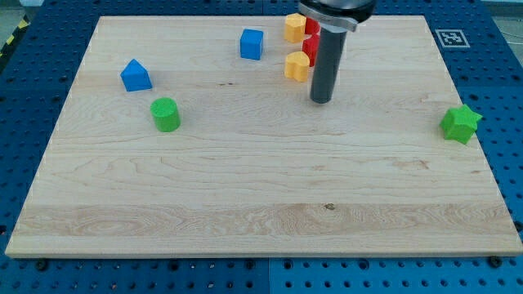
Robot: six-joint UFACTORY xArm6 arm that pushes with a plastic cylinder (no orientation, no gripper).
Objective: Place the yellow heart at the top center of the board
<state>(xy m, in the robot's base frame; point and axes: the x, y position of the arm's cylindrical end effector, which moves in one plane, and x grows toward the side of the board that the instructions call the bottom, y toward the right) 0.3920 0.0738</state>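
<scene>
Two yellow blocks sit near the view's top centre. One yellow block (297,66) lies just left of my rod, and its shape looks like a heart. The other yellow block (294,27) sits above it near the board's top edge. Red blocks (311,45) show between them, partly hidden behind the rod. My tip (321,100) rests on the board just right of and below the lower yellow block, apart from it by a small gap.
A blue cube (252,43) sits left of the yellow blocks. A blue triangular block (135,76) and a green cylinder (166,114) lie at the view's left. A green star (460,123) sits at the right edge. The wooden board (261,204) lies on a blue pegboard.
</scene>
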